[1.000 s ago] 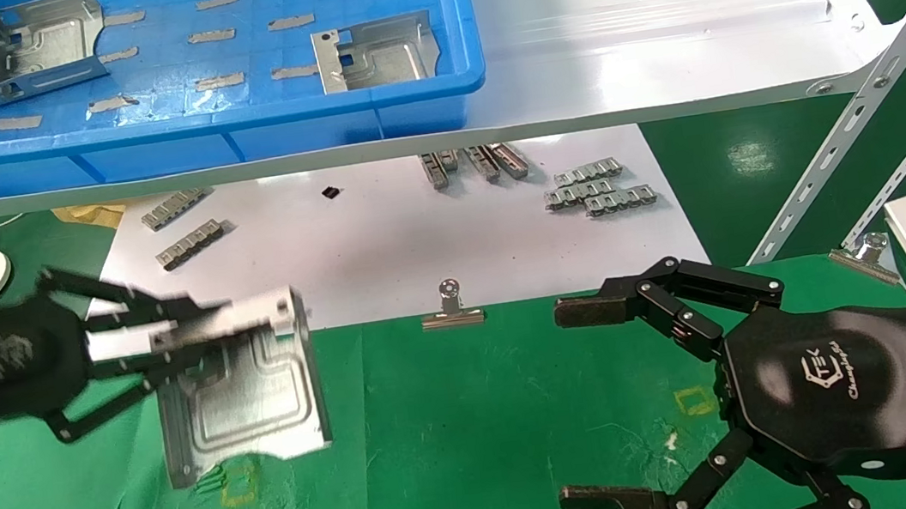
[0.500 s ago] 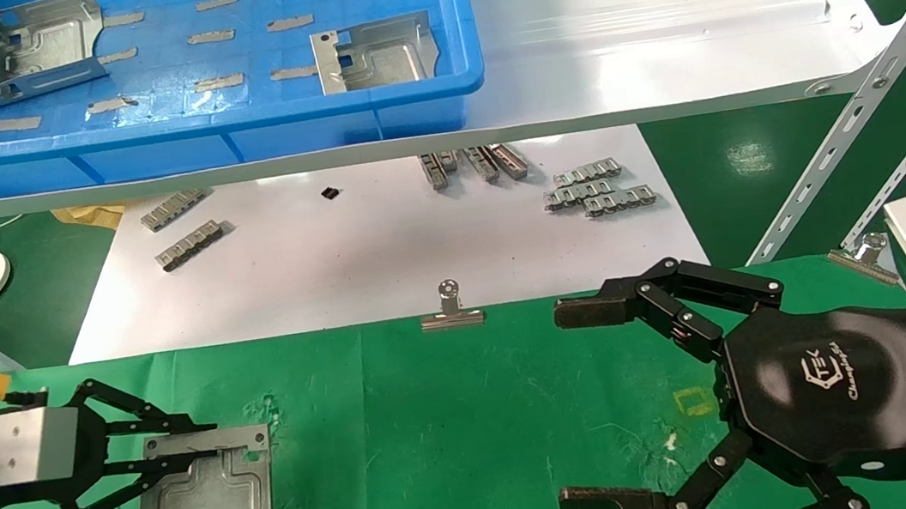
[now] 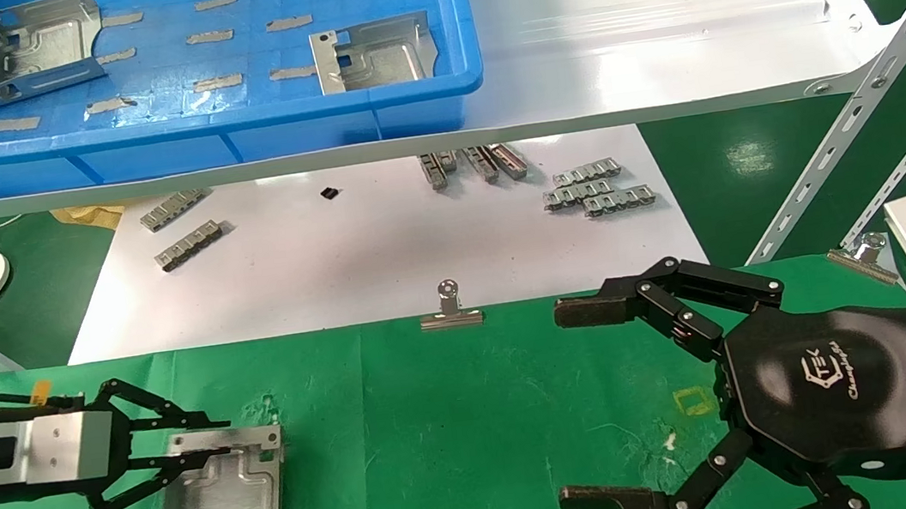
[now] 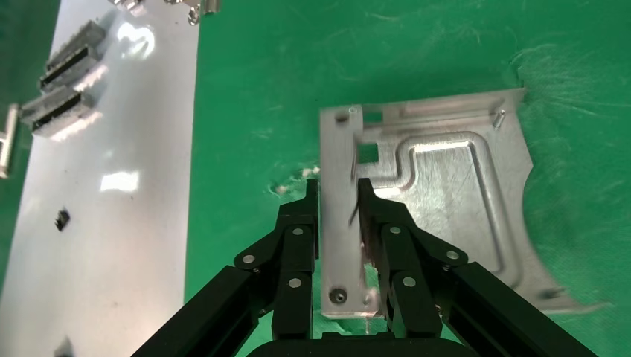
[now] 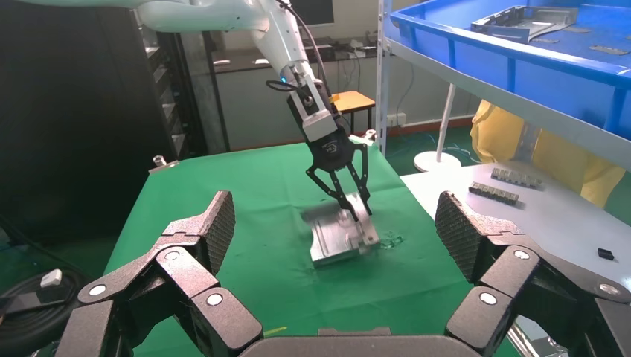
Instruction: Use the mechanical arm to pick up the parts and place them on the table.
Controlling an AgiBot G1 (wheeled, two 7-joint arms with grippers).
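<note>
A wrinkled green cloth covers the tabletop (image 3: 459, 444), clipped at its far edge by a silver binder clip (image 3: 451, 313), with a white sheet (image 3: 367, 256) of small grey metal strips (image 3: 599, 189) beyond it and a glossy white shelf above carrying a blue bin (image 3: 188, 140). Two more silvery parts wait in that bin, one at its far left corner (image 3: 34, 48) and one near its front right (image 3: 375, 52). Low over the cloth on the robot's left, the left gripper (image 3: 213, 444) has its jaws clamped on the upright flange of a stamped metal part (image 3: 228, 500). The wrist view shows the two fingertips (image 4: 307, 212) pinching that flange from either side, with the flat ribbed plate (image 4: 446, 201) spreading away to one side of the jaws rather than straight ahead of them. The flange runs in line with the fingers, pointing forward from the palm. The plate looks to lie flat on or just above the cloth; I cannot tell whether it fully touches. Because the held edge stands between the jaws, letting go would probably mean parting them sideways and then backing off along the flange. The right gripper (image 3: 592, 402), its jaws spread wide and holding nothing, hangs over the right side of the cloth, well apart from the part; the left arm is plainly the nearer one.
</note>
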